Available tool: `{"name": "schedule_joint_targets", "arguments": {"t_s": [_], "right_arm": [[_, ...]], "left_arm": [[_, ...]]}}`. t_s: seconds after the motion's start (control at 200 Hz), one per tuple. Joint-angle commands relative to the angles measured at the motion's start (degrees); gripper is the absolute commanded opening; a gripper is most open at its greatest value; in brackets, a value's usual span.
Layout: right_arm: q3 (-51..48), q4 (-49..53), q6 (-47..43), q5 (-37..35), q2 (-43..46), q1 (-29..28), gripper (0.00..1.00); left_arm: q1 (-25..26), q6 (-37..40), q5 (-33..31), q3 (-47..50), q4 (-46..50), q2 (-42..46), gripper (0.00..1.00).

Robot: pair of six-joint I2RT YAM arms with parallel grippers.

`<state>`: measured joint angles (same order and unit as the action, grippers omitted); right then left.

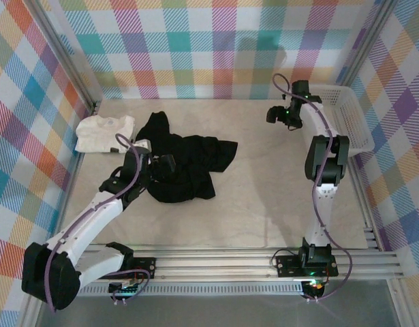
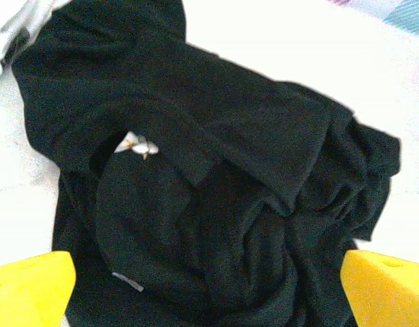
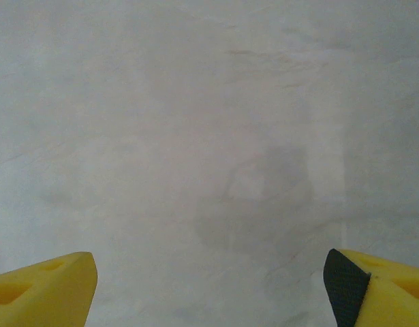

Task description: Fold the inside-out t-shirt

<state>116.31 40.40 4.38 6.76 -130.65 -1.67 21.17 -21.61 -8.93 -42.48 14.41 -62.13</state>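
Observation:
The black t-shirt lies crumpled on the pale table, left of centre. Up close its dark folds spread wide, with a small whitish-yellow patch and a grey label showing. My left gripper hovers over the shirt's near-left part, open, its yellow fingers wide apart with cloth below them and nothing held. My right gripper hangs open at the back right over bare tabletop, far from the shirt.
A white folded garment lies at the back left, next to the black shirt. A white plastic basket stands along the right wall. Plaid walls enclose the table; a metal rail runs along the near edge.

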Motion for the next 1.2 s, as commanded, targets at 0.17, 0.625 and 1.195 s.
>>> {"name": "schedule_joint_targets", "arguments": {"t_s": [0.17,0.625,1.195], "right_arm": [[-26.7,-15.4,0.6,8.3,23.6,-15.1,0.86],[-40.9,-19.8,5.9,-1.1,22.4,-29.6,0.74],[-9.6,-7.0,3.4,-3.2,-2.9,-24.0,0.45]], "left_arm": [[-2.4,-1.5,1.0,1.1,-2.5,-3.6,0.97],[9.3,1.6,-1.5,1.4,0.7,-9.9,0.91],[11.9,4.1,-1.3,1.4,-9.4,-22.5,0.35]]}}
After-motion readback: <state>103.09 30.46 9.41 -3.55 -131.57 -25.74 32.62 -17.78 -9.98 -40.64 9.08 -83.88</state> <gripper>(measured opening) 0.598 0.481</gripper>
